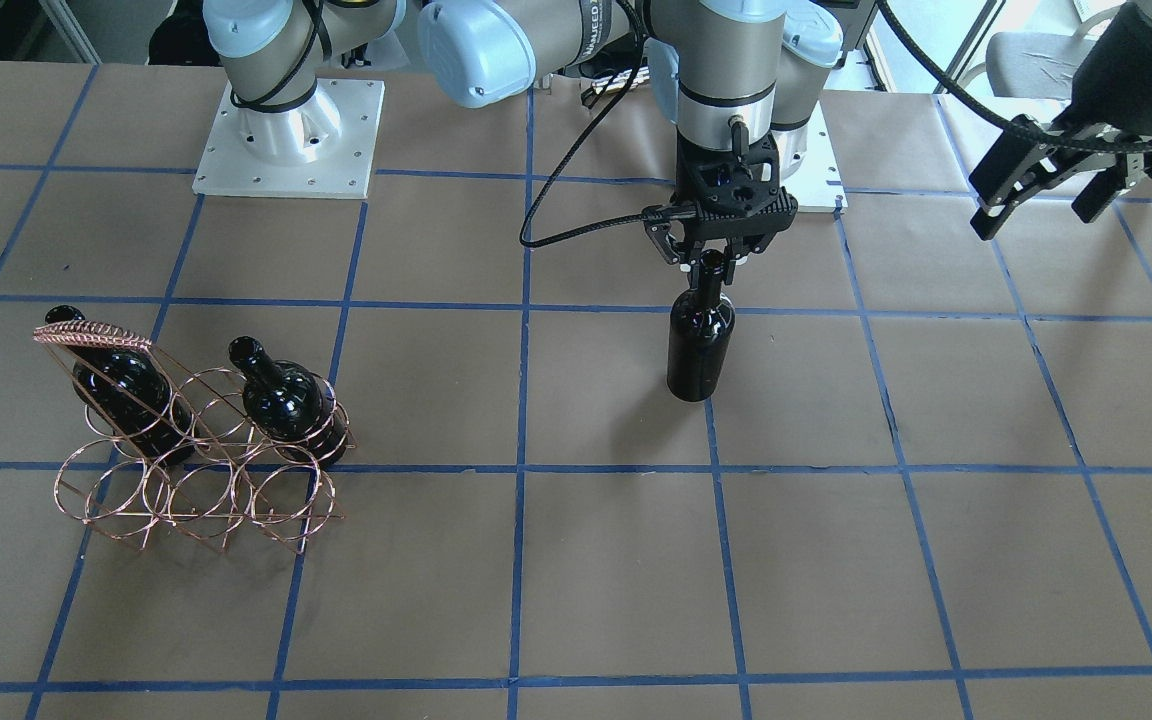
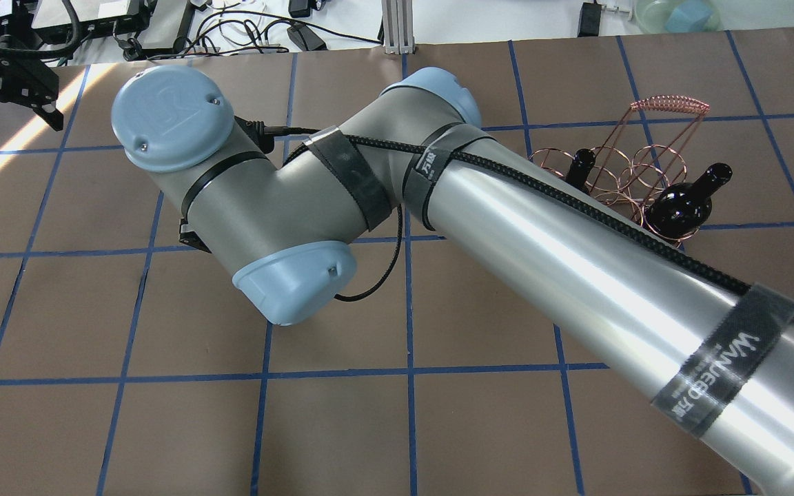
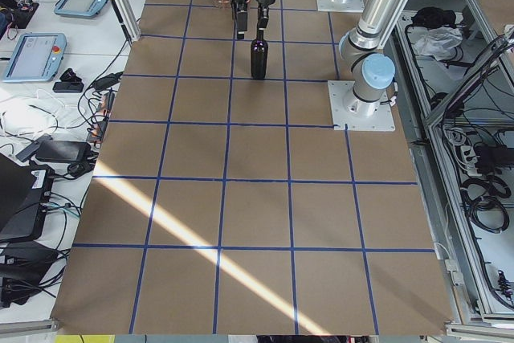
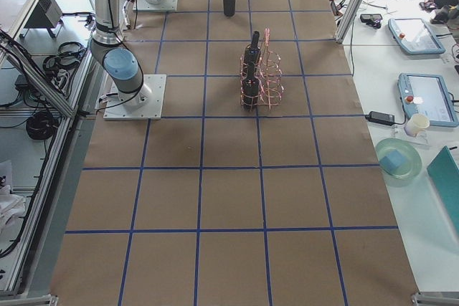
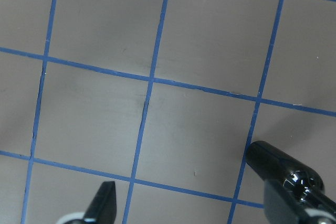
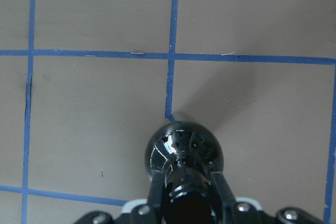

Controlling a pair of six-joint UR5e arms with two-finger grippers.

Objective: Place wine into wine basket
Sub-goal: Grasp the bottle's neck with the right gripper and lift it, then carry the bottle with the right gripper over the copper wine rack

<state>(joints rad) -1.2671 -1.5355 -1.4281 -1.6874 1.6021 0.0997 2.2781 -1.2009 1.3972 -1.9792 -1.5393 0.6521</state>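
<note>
**Two racked, third one gripped but not carried over yet**

Closest to the front camera is the basket [image 1: 198,492], sitting on the surface [image 1: 586,570] over on the robot's right side. It's already got two bottles poked through its rings, necks up and leaning back. One [image 1: 121,385] is under the coiled top bar and the other [image 1: 281,395] is just beside it. The front row of rings looks free, so there's room.

Further back, around mid-table, is the third bottle [image 1: 701,345], standing upright. The right fingers [image 6: 219,192] are clamped on its neck just under the lip, coming straight down from above. I can't tell if the base is on the surface or just off it, since the shadow sits tight to it either way. It's well apart from the basket.

High up, the left fingers [image 1: 1006,190] hang spread wide with nothing in them, off to the side.

I'd call it roughly two thirds done, if three bottles is the lot. What's left is to carry it across, tip it, slide it into a free ring and let go.
</note>
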